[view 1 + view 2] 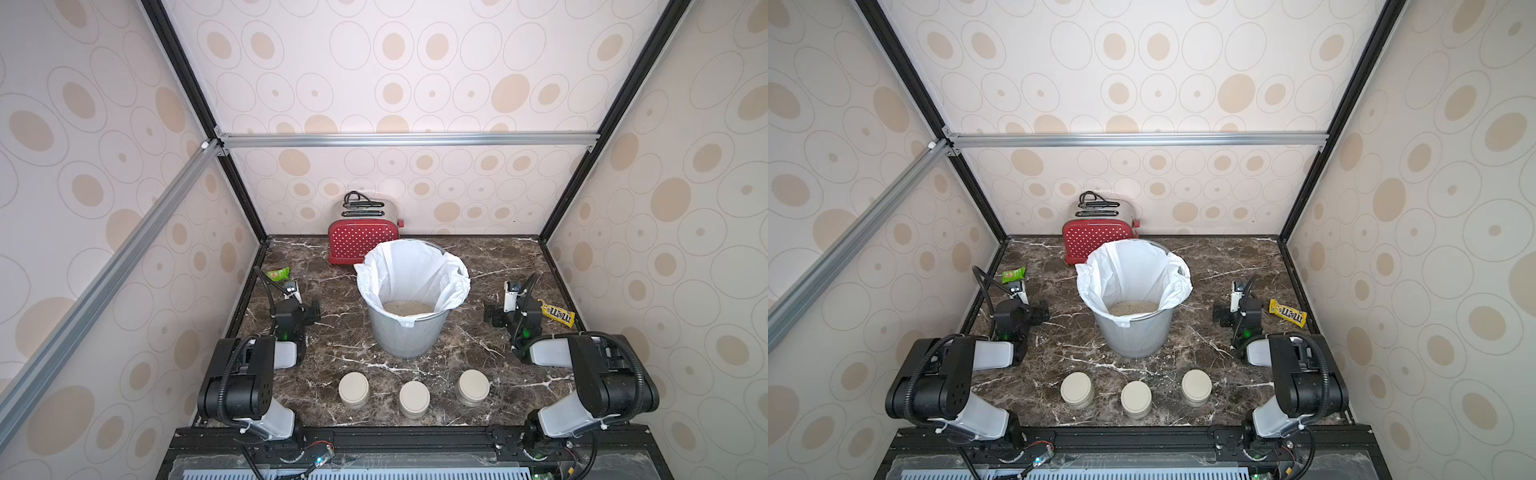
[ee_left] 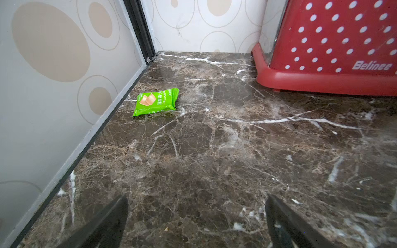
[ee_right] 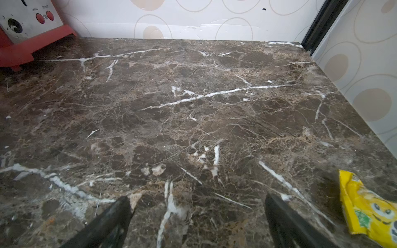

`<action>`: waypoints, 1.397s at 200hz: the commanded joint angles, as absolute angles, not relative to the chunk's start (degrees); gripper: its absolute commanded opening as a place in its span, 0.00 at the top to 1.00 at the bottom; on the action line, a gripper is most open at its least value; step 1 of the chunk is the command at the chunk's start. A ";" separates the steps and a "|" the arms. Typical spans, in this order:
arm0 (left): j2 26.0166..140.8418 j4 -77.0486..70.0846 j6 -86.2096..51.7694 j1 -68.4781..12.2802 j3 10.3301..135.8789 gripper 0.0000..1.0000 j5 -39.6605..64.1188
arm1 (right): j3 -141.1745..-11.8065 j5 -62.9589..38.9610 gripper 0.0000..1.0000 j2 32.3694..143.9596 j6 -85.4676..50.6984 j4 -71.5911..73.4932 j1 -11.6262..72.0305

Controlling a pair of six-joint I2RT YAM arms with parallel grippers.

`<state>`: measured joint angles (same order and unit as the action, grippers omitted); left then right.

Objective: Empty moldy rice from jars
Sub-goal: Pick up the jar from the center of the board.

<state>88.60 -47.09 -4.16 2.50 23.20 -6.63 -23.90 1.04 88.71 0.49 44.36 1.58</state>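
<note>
Marble counter (image 1: 478,266): rice (image 1: 408,308) already lies in the bin (image 1: 409,336); three lidded jars (image 1: 414,399) line its front edge, contents unclear; left gripper (image 2: 196,199) and right gripper (image 3: 197,199) gape empty

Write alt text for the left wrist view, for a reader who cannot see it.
A small green snack packet lies flat on a dark marble counter, close to the patterned side wall. A red toaster with white dots stands by the back wall. The left gripper has its two black fingers wide apart, holding nothing.
</note>
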 commanded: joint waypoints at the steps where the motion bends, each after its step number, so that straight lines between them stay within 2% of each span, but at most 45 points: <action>1: 88.11 -47.18 -2.79 2.29 24.62 0.01 -6.24 | -24.36 0.57 0.00 87.89 0.93 44.57 1.54; 279: 88.42 -46.40 -2.68 2.18 25.17 0.01 -6.59 | -24.68 0.26 0.00 88.30 0.46 44.49 1.25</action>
<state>88.71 -45.74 -3.95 2.39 24.05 -6.52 -24.32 0.82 88.73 0.45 44.14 1.48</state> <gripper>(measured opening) 0.989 0.997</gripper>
